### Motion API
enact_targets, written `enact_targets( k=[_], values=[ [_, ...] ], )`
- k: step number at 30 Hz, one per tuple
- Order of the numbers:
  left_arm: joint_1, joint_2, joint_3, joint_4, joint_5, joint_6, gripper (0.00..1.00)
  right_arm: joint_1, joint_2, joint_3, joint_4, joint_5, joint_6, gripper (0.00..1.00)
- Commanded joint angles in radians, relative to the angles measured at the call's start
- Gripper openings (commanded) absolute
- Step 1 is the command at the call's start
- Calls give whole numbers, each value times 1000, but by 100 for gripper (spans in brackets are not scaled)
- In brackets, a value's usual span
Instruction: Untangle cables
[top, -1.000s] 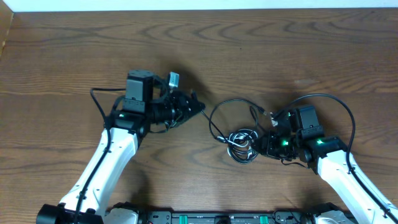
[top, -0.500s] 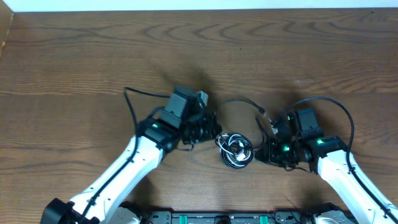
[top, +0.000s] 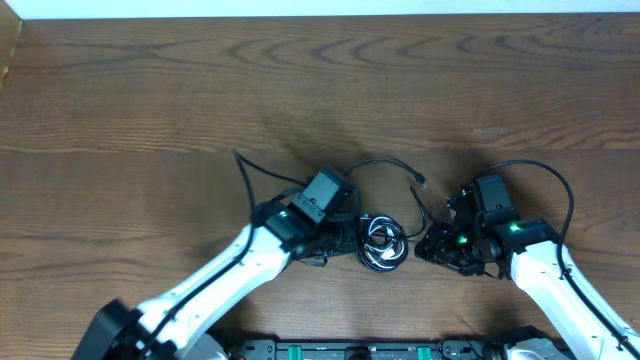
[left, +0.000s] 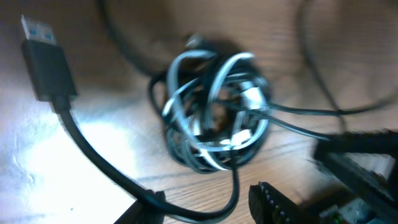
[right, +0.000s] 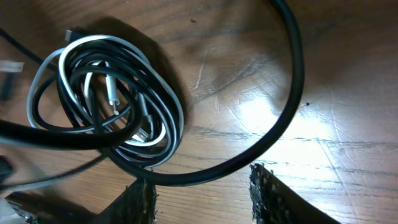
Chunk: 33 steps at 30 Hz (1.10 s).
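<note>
Cables (top: 383, 240): no print readable.
USB plug (left: 46, 59): no marking readable.
Arms (top: 545, 275): no label readable.
Table (top: 150, 90): no writing.

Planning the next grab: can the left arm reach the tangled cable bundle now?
Probably yes: the left gripper sits open just short of the cable bundle, with only a loose black strand between.

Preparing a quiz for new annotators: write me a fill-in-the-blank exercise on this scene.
1. The tangled bundle of thin white and black cables lies on a brown ___ table.
2. In the left wrist view, a flat black USB plug lies to the bundle's ___.
3. Both arms' jaws stand ___.
Missing words: wooden; left; open.
</note>
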Motion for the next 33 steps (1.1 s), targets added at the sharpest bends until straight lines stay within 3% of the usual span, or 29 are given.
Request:
enact_targets(
  k=[1,8,17,26,33],
  values=[
    [-3,89,14,-8,-23,-192,47,-4,5,6,-12,30,21,47],
    [-3,216,14,108,71,-274,47,-4,5,6,-16,56,21,49],
    [-3,221,14,124,105,-385,47,-4,5,3,-15,97,22,53],
    [-2,183,15,229,111,-289,47,-4,5,-29,-12,107,150,55],
    [15,100,15,237,29,-187,61,-4,5,-56,-5,107,216,65]
  ],
)
